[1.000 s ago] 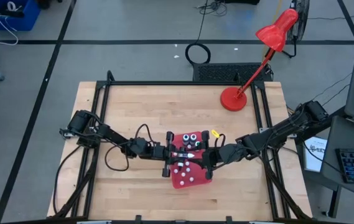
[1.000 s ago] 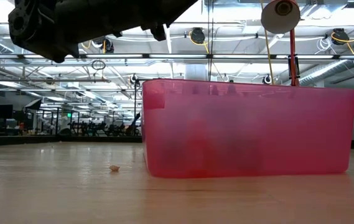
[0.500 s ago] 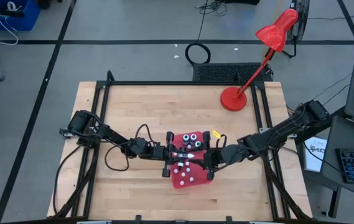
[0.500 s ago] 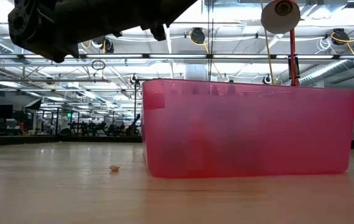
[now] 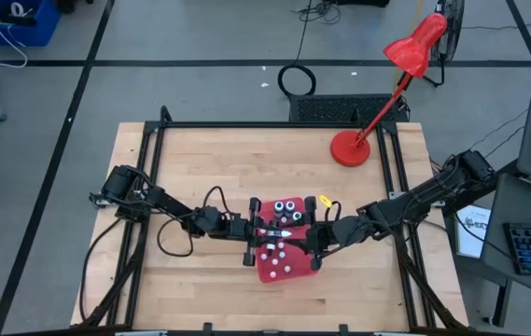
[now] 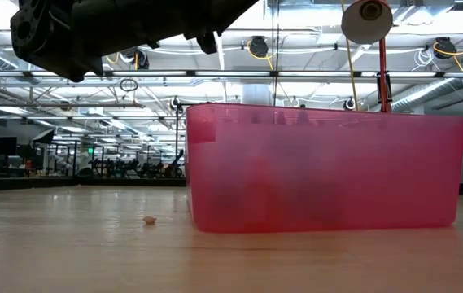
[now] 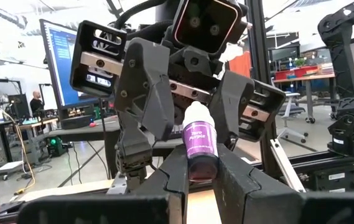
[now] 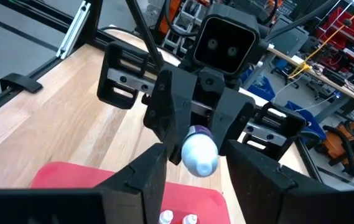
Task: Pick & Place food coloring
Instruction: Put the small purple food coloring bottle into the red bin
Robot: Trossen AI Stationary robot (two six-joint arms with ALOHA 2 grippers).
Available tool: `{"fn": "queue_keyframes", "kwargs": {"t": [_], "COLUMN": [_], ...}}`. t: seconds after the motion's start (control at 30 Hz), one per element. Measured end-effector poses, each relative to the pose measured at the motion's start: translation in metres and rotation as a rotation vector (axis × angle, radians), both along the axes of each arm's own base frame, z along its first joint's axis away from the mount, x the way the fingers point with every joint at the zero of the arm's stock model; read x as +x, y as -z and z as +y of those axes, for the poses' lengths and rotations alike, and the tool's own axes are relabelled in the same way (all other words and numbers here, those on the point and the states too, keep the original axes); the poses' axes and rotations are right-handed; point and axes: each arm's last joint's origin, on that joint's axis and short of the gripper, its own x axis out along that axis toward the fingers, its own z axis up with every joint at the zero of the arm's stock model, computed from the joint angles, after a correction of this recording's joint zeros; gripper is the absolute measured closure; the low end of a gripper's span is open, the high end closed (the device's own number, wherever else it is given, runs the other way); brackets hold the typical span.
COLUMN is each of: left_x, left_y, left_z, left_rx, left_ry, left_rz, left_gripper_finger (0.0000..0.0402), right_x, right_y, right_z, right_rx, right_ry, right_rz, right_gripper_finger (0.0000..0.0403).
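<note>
A small food coloring bottle point(image 7: 198, 144) with a purple label and a white cap is held level above the red tray point(image 5: 267, 271) between the two arms. My left gripper point(image 5: 263, 230) comes in from the table's left and is shut on it. My right gripper point(image 5: 304, 235) faces it from the right and is open; its fingers point(image 8: 140, 177) stand on either side of the cap end point(image 8: 199, 155) without touching. More dark-topped bottles point(image 5: 284, 206) and whitish pieces point(image 5: 279, 255) lie in the tray. In the low view, the tray's pink wall point(image 6: 321, 171) hides its contents. My left gripper pinches the bottle by its lower body at the purple label point(image 7: 199, 163), between its two fingers point(image 7: 172, 173). The fingers come level from the table's left and lie along the bottle. The bottle is lifted clear above the tray, its cap pointing toward my right gripper.
A red desk lamp stands with its base point(image 5: 349, 147) on the table's far right. A small yellow thing point(image 5: 322, 201) lies just beyond the tray's far right corner. A crumb point(image 6: 150, 220) sits on the wood left of the tray. A cable point(image 5: 176, 238) loops beside the left arm.
</note>
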Motion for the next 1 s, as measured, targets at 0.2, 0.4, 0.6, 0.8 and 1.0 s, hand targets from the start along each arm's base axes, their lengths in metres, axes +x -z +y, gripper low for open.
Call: {"fn": "queue_keyframes", "kwargs": {"t": [0.2,0.4,0.6,0.8,1.0], "left_x": [0.000,0.000,0.000,-0.008,-0.017], "left_y": [0.000,0.000,0.001,-0.015,-0.029], "left_z": [0.000,0.001,-0.001,-0.012,-0.022], "left_rx": [0.000,0.001,-0.008,-0.050,-0.013], "left_ry": [0.000,-0.002,0.001,0.039,-0.058], "left_rz": [0.000,0.000,0.007,-0.044,-0.022], "left_gripper_finger": [0.0352,0.0352,0.0351,0.0255,0.0188], "right_x": [0.000,0.000,-0.001,-0.012,-0.020], "right_y": [0.000,0.000,0.003,0.002,-0.014], "right_z": [0.000,0.000,0.001,0.011,0.024], "right_rx": [0.003,-0.009,-0.055,-0.037,0.036], "right_ry": [-0.003,-0.006,-0.020,-0.040,-0.026], "right_rz": [-0.003,0.003,0.027,0.171,0.265], "right_gripper_finger": [0.0273,0.0347,0.0358,0.0358,0.0358]}}
